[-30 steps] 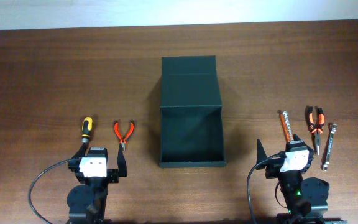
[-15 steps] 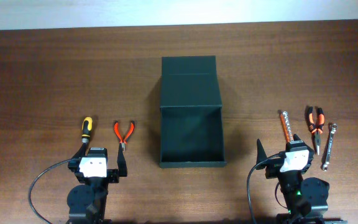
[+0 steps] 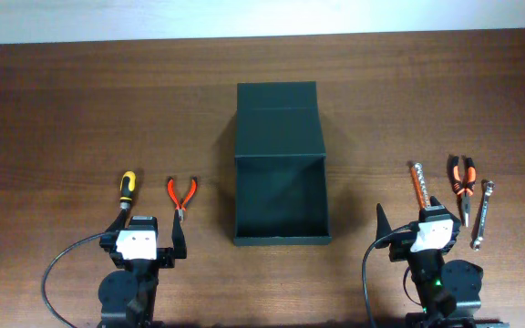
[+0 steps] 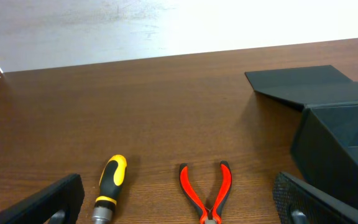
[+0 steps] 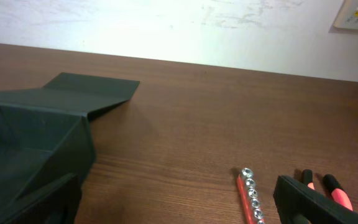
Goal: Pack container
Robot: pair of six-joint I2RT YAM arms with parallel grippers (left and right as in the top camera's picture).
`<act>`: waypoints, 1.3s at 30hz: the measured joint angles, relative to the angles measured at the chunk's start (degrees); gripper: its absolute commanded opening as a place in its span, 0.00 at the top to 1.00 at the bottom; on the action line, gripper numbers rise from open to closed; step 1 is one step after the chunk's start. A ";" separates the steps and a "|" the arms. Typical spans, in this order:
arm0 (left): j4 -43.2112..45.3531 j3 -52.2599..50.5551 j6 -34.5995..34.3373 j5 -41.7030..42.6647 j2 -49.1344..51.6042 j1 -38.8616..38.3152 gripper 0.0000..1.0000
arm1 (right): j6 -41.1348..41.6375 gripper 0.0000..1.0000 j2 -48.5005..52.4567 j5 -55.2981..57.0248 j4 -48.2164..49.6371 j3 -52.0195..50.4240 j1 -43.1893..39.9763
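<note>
The container [image 3: 279, 196] is a dark green-black box, open and empty, in the middle of the table, its flap lid [image 3: 277, 118] lying flat behind it. It also shows in the left wrist view [image 4: 340, 124] and the right wrist view [image 5: 23, 143]. A yellow-black screwdriver [image 3: 128, 187] and red pliers [image 3: 181, 197] lie left of it. A red socket rail [image 3: 418, 186], orange pliers [image 3: 463, 179] and a silver wrench [image 3: 483, 215] lie right of it. My left gripper [image 3: 148, 233] is open and empty, just in front of the screwdriver [image 4: 112, 186] and red pliers [image 4: 207, 193]. My right gripper [image 3: 410, 217] is open and empty, in front of the socket rail [image 5: 251, 198].
The wooden table's far edge meets a white wall [image 3: 262, 16]. Black cables [image 3: 62, 264] loop beside each arm base near the front edge.
</note>
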 measured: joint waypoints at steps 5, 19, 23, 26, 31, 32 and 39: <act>0.00 0.00 0.00 0.00 0.00 0.00 0.01 | 0.02 0.01 0.00 0.00 0.00 0.00 0.00; 2.23 0.00 0.00 0.04 0.02 0.00 0.01 | 1.55 0.01 0.00 -1.51 2.71 -0.22 0.00; 4.44 0.00 0.00 0.44 -0.02 0.00 0.01 | 2.84 0.01 3.58 1.62 7.21 1.51 0.00; 3.13 0.94 -0.57 0.48 3.10 0.00 0.01 | 3.02 0.01 11.89 2.97 5.40 7.43 -0.66; 2.67 8.31 -1.18 0.87 17.07 0.00 0.01 | 3.02 0.01 33.24 4.07 -6.38 27.36 -4.85; 1.81 12.50 -1.27 1.29 23.23 0.00 0.01 | 3.02 0.01 40.06 4.11 -13.62 35.17 -6.56; -10.32 33.09 -1.60 4.17 48.81 0.00 0.01 | 3.02 0.01 62.03 3.17 -43.69 64.76 -14.16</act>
